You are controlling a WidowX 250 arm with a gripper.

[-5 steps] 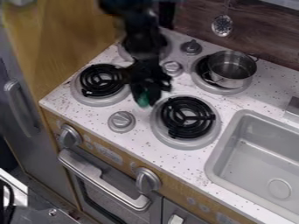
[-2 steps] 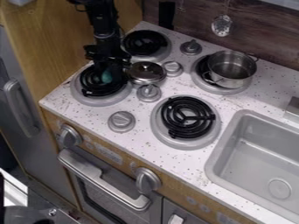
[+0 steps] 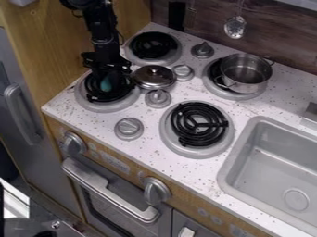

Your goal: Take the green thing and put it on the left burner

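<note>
Worktop (image 3: 197,178): pale, speckled with dark flecks. Behind it, a dark wood-grain backboard (image 3: 213,28) with a perforated metal spoon (image 3: 235,27) hanging on it. Burners are black spiral coils in round grey rims.

Silver pot (image 3: 246,73), round and straight-walled, sits on the back right burner (image 3: 249,96), bare metal showing inside. Sink (image 3: 238,159): rounded rectangular grey basin, round drain (image 3: 296,199) in its floor. Shiny domed lid (image 3: 154,77), dark knob on top, just beside the left burner (image 3: 86,102).

My gripper (image 3: 106,81) hangs over that left burner. Its fingers are parted only by the width of the green thing, which they have hold of. Green thing (image 3: 106,85): small, smooth-looking, rounded, taller than wide; long axis runs roughly up and down in my view. Which end is its front, I cannot tell, nor whether it touches the coils.
</note>
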